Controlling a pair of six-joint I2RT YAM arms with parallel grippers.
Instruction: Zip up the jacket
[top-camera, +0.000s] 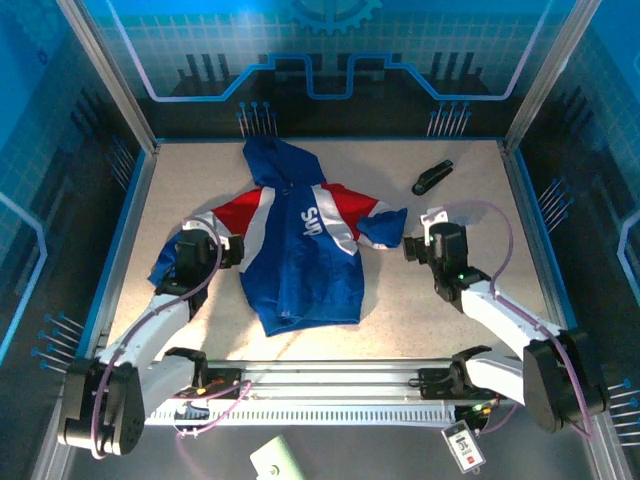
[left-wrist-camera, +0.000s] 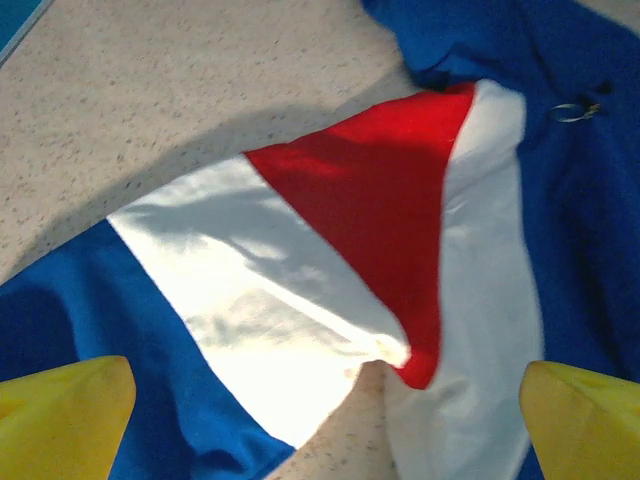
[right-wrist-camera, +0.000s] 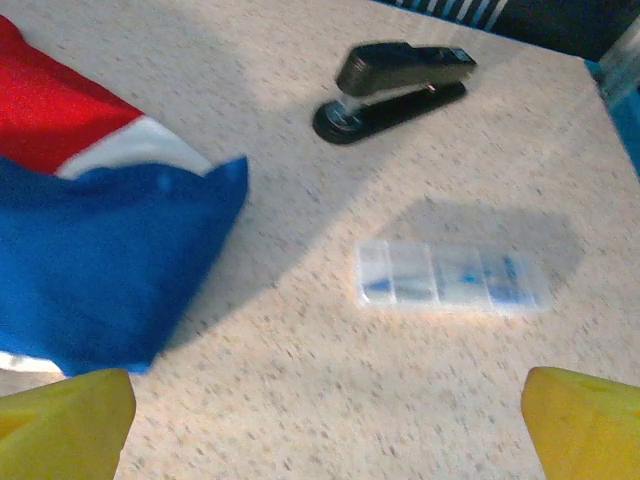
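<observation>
The speckled surface (top-camera: 480, 200) carries everything, and the jacket (top-camera: 300, 270) lies spread across its middle, hood toward the far edge, hem toward the arm bases and a sleeve thrown out to each side. I judge it is laid that way so the front sits face up and flat, with the zip line running down the centre where either arm can reach it. From above I cannot tell how far the zip is closed. My left hand (top-camera: 232, 252) sits over the left sleeve. Its wrist camera shows both yellow fingers (left-wrist-camera: 65, 415) spread wide at the bottom corners, with red, white and blue cloth lying loose between them and nothing pinched. My right hand (top-camera: 412, 248) hangs just off the folded blue cuff of the other sleeve, also spread wide and holding nothing, with bare surface between its fingers (right-wrist-camera: 70, 415). With one hand at each sleeve, I reckon the cloth can be flattened or pinned from both sides before anything fine is tried. A black stapler (right-wrist-camera: 395, 85) lies well apart from the jacket toward the far right corner, and a small clear plastic box (right-wrist-camera: 452, 277) lies nearer my right hand. Both look like clutter to steer around. Smallest is a little metal ring (left-wrist-camera: 572, 110) on the blue front, probably the zip pull I must reach.
</observation>
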